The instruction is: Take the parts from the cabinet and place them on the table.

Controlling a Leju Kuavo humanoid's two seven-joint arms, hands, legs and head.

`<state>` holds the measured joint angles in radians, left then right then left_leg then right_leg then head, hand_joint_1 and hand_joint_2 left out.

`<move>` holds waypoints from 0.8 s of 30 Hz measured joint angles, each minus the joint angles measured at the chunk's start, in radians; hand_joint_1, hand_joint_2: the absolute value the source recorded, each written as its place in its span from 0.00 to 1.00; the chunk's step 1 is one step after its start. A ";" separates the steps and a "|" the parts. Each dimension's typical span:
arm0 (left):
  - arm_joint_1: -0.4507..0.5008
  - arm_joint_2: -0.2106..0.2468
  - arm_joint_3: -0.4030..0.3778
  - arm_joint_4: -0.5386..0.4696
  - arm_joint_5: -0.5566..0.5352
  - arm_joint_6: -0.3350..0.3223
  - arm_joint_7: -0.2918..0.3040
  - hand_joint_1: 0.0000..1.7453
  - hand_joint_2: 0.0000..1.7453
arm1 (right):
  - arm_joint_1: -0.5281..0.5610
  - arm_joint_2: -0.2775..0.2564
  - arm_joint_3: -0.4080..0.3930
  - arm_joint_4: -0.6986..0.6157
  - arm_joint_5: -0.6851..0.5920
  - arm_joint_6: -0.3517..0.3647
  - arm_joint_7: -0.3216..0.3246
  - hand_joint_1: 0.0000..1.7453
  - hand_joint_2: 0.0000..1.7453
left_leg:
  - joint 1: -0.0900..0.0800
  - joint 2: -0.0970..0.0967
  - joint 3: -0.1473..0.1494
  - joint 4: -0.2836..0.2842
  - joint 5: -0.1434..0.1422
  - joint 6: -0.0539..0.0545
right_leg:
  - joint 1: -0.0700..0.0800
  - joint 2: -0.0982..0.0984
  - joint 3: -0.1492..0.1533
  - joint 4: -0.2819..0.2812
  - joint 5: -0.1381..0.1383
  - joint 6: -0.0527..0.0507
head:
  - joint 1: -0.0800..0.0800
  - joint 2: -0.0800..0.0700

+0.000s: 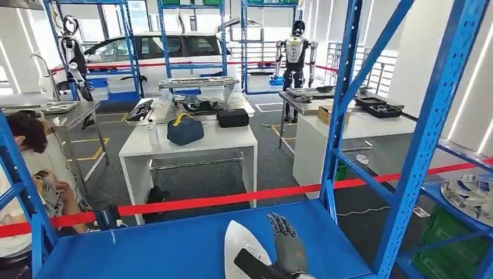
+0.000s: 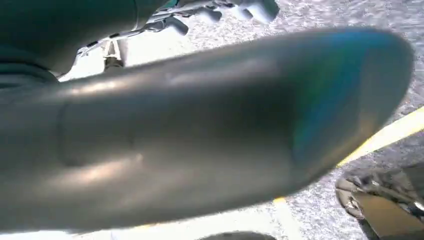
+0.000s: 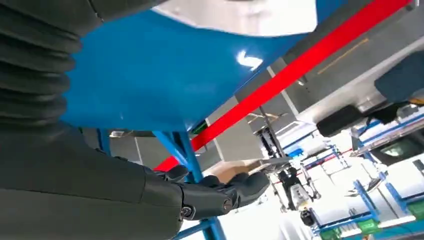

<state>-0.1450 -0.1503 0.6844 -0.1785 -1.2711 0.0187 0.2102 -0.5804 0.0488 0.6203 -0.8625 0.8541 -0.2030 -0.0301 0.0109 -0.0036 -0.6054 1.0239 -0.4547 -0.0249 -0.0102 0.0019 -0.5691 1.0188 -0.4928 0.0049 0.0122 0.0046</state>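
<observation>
A white curved part point(image 1: 239, 243) lies on the blue cabinet shelf point(image 1: 163, 244) right in front of me. My right hand point(image 1: 288, 243) hovers flat over the shelf just right of the part, fingers stretched forward and holding nothing. In the right wrist view its dark fingers point(image 3: 220, 192) are spread above the blue shelf point(image 3: 150, 75), with the white part point(image 3: 250, 15) at the picture's edge. My left hand point(image 2: 200, 140) appears as a broad blurred grey thumb over the floor; its fingertips show at the top edge. More silvery parts point(image 1: 472, 195) lie on a shelf at the right.
Blue cabinet uprights point(image 1: 418, 133) stand to my right. A red barrier tape point(image 1: 232, 200) runs behind the shelf. Beyond it a white table point(image 1: 145, 152) carries a blue bag point(image 1: 185, 129) and a black case point(image 1: 232, 118). A person point(image 1: 26, 168) sits at the left. A green crate point(image 1: 453, 247) is lower right.
</observation>
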 joint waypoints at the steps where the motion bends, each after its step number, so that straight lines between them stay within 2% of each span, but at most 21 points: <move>1: 0.000 0.000 0.000 0.000 0.000 0.000 0.000 0.00 0.00 | 0.000 0.000 -0.001 0.000 -0.001 0.000 0.000 0.00 0.00 | 0.005 0.000 0.008 -0.009 0.004 0.012 | -0.002 0.000 0.001 0.002 -0.006 0.008 | 0.000 0.000; 2: 0.000 0.001 0.001 0.000 0.000 0.000 0.000 0.00 0.00 | 0.002 0.000 -0.004 0.000 -0.002 0.000 -0.002 0.00 0.00 | 0.006 0.001 0.012 -0.012 0.003 0.019 | -0.005 0.000 -0.006 0.023 -0.015 0.012 | 0.000 0.000; 3: -0.002 0.002 0.001 0.000 0.000 0.000 0.000 0.00 0.00 | 0.001 0.000 -0.007 0.001 -0.002 0.000 -0.004 0.00 0.00 | 0.006 0.001 0.014 -0.012 0.001 0.027 | -0.004 0.000 -0.033 0.073 -0.042 0.014 | 0.000 0.000; 5: -0.002 0.002 0.002 0.000 0.000 0.000 -0.001 0.00 0.00 | 0.008 0.000 -0.012 0.003 -0.003 0.000 -0.007 0.00 0.00 | 0.004 0.001 0.016 -0.011 -0.003 0.034 | -0.004 0.000 -0.119 0.229 -0.104 0.018 | 0.000 0.000; 6: -0.001 0.002 0.002 0.000 0.000 0.000 -0.001 0.00 0.00 | 0.016 0.000 -0.016 0.005 -0.005 0.000 -0.008 0.00 0.00 | 0.004 0.001 0.017 -0.010 -0.005 0.035 | -0.004 0.000 -0.161 0.296 -0.119 0.019 | 0.001 0.000; 7: -0.001 0.002 0.002 0.000 0.000 0.000 -0.001 0.00 0.00 | 0.023 0.000 -0.021 0.005 -0.006 0.000 -0.009 0.00 0.00 | 0.004 0.000 0.018 -0.009 -0.008 0.035 | -0.004 0.000 -0.182 0.318 -0.109 0.020 | 0.000 0.000; 8: 0.000 0.002 0.003 0.000 0.000 0.000 -0.001 0.00 0.00 | 0.028 0.000 -0.028 0.005 -0.008 0.002 -0.009 0.00 0.00 | 0.004 -0.002 0.021 -0.008 -0.012 0.034 | -0.005 0.000 -0.177 0.289 -0.075 0.018 | 0.001 0.000; 9: 0.000 0.002 0.003 0.000 0.000 0.000 -0.001 0.00 0.00 | 0.030 -0.001 -0.035 0.005 -0.009 0.003 -0.009 0.00 0.00 | 0.004 -0.003 0.025 -0.006 -0.016 0.032 | -0.005 0.000 -0.151 0.219 -0.025 0.015 | 0.000 0.000; 11: 0.000 0.002 0.003 0.000 0.000 0.000 -0.002 0.00 0.00 | 0.030 -0.001 -0.048 0.005 -0.010 0.006 -0.009 0.00 0.00 | 0.004 -0.004 0.034 -0.002 -0.028 0.023 | -0.003 -0.001 -0.074 0.041 0.061 0.003 | 0.000 0.000; 12: -0.001 0.002 0.003 0.000 0.000 0.000 -0.002 0.00 0.00 | 0.030 0.000 -0.052 0.005 -0.010 0.010 -0.009 0.00 0.00 | -0.003 -0.004 0.033 0.003 -0.033 0.015 | 0.003 -0.001 -0.063 0.020 0.039 -0.001 | 0.000 0.000; 14: -0.001 0.002 0.003 0.000 0.000 0.000 -0.003 0.00 0.00 | 0.034 0.001 -0.054 0.004 -0.011 0.013 -0.009 0.00 0.00 | -0.001 -0.004 0.036 -0.003 -0.035 0.005 | 0.007 0.001 -0.059 0.018 0.038 -0.007 | 0.000 0.000; 15: -0.001 0.001 0.003 0.000 0.000 0.000 -0.004 0.00 0.00 | 0.037 0.000 -0.060 0.004 -0.011 0.013 -0.009 0.00 1.00 | -0.001 -0.003 0.040 -0.008 -0.035 -0.002 | 0.010 0.003 -0.058 0.018 0.036 -0.014 | 0.000 0.000; 17: -0.002 0.002 0.004 -0.001 0.000 -0.001 -0.004 0.00 0.00 | 0.039 0.002 -0.068 0.001 -0.014 0.013 -0.009 0.00 1.00 | 0.002 -0.002 0.038 0.003 -0.044 -0.014 | -0.001 0.003 -0.044 0.004 0.040 -0.027 | 0.000 0.000; 18: -0.002 0.002 0.004 -0.001 0.000 -0.001 -0.004 0.00 0.00 | 0.039 0.002 -0.073 -0.001 -0.016 0.013 -0.009 0.00 1.00 | 0.001 -0.001 0.020 0.045 -0.069 -0.018 | -0.003 0.002 -0.038 0.003 0.038 -0.034 | -0.003 0.000; 19: -0.002 0.002 0.004 -0.001 0.000 -0.001 -0.004 0.00 0.00 | 0.040 0.003 -0.076 -0.001 -0.018 0.013 -0.008 0.00 1.00 | 0.002 -0.001 -0.014 0.114 -0.102 -0.022 | -0.003 0.002 -0.035 0.003 0.036 -0.037 | -0.003 0.000; 21: 0.001 0.002 0.005 0.000 0.000 -0.002 -0.007 0.00 0.00 | 0.053 0.003 -0.087 -0.001 -0.030 0.012 -0.003 0.00 1.00 | 0.003 -0.001 -0.105 0.274 -0.155 -0.028 | -0.001 0.001 -0.031 0.003 0.031 -0.042 | -0.003 0.000; 22: 0.002 0.002 0.005 0.000 0.000 -0.002 -0.007 0.00 0.00 | 0.061 0.004 -0.096 -0.001 -0.037 0.010 0.000 0.00 1.00 | 0.003 -0.001 -0.127 0.302 -0.152 -0.028 | -0.001 0.002 -0.029 0.004 0.029 -0.042 | -0.003 0.000; 23: 0.003 0.002 0.007 0.000 0.001 -0.002 -0.008 0.00 0.00 | 0.070 0.006 -0.108 0.000 -0.042 0.007 0.005 0.00 1.00 | 0.003 -0.001 -0.126 0.284 -0.124 -0.028 | -0.001 0.002 -0.026 0.004 0.026 -0.041 | -0.003 0.000; 24: 0.003 0.003 0.011 0.000 0.001 -0.002 -0.009 0.00 0.00 | 0.077 0.006 -0.119 0.000 -0.048 0.002 0.006 0.00 1.00 | 0.003 -0.001 -0.104 0.224 -0.079 -0.025 | -0.001 0.003 -0.022 0.005 0.022 -0.040 | -0.003 0.000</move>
<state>-0.1417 -0.1476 0.6954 -0.1781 -1.2699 0.0168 0.2014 -0.5034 0.0549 0.5009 -0.8625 0.8064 -0.2007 -0.0244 0.0137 -0.0048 -0.7093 1.2480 -0.5335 -0.0499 -0.0113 0.0048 -0.5908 1.0236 -0.4706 -0.0351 0.0091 0.0046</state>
